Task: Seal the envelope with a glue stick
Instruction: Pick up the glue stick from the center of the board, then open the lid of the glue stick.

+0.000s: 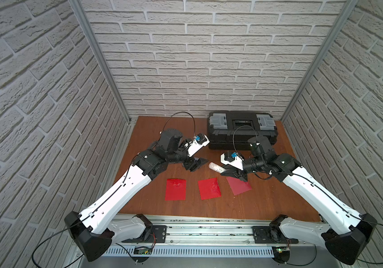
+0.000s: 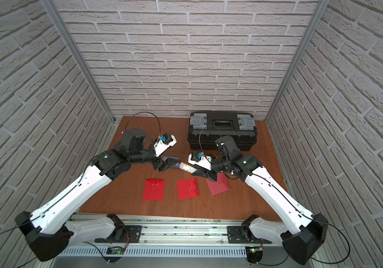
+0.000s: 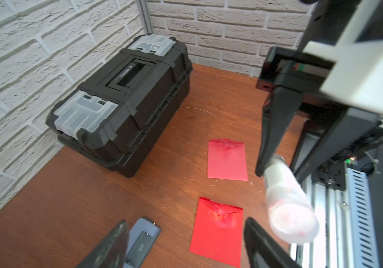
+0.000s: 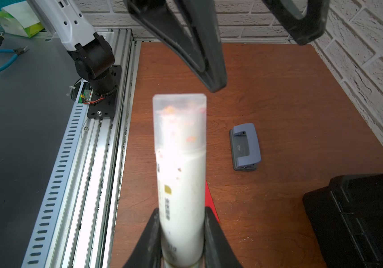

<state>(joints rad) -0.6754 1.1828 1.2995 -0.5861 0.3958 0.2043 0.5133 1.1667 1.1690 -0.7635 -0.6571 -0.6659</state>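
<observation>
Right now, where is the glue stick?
In both top views the glue stick is near the centre, clamped in the right gripper, cap pointing toward the left gripper, beyond the middle red envelope.

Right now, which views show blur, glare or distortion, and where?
Left wrist view: the glue stick is soft and blown out up close. Right wrist view: its white body glares, the left fingers blur. Both top views: brick walls bow from wide-angle distortion.

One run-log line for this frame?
right gripper: shut on glue stick | cap: on | left gripper: open, beside cap | envelopes: three, lying flat
</observation>
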